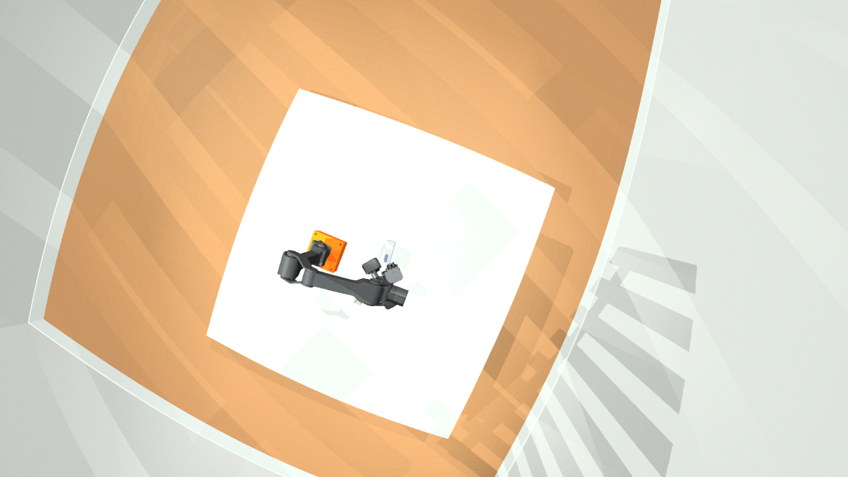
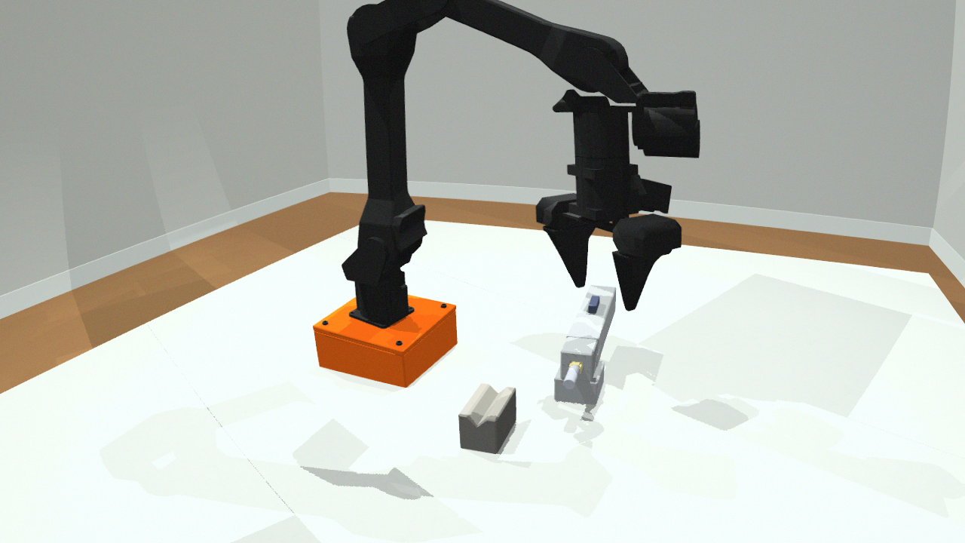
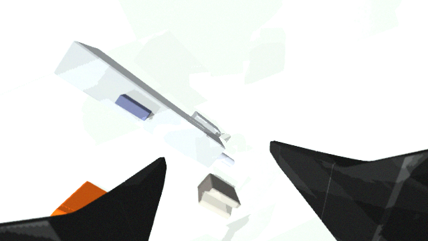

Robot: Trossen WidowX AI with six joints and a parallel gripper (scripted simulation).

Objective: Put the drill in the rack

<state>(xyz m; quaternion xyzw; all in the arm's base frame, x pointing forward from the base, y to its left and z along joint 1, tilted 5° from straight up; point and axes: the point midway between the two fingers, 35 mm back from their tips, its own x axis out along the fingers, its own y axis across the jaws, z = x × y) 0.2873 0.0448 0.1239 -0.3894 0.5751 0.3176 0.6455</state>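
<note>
Pincer (image 1: 382, 270) (image 2: 605, 297) (image 3: 219, 153) wide open, empty.

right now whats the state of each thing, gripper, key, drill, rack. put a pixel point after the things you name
black two-finger gripper (image 1: 384, 267) (image 2: 605, 298) (image 3: 219, 153): open, nothing between its fingers, above the table
small blue block-shaped key (image 1: 385, 258) (image 2: 593, 303) (image 3: 133, 107): down, low against the grey housing's top
pale cylindrical drill (image 2: 572, 375) (image 3: 228, 159): partly sticking out of the housing's end
long grey box-shaped housing (image 1: 388, 248) (image 2: 585, 329) (image 3: 90, 75): standing on the table
grey V-grooved rack (image 2: 487, 421) (image 3: 219, 194): upright, groove unfilled
</note>
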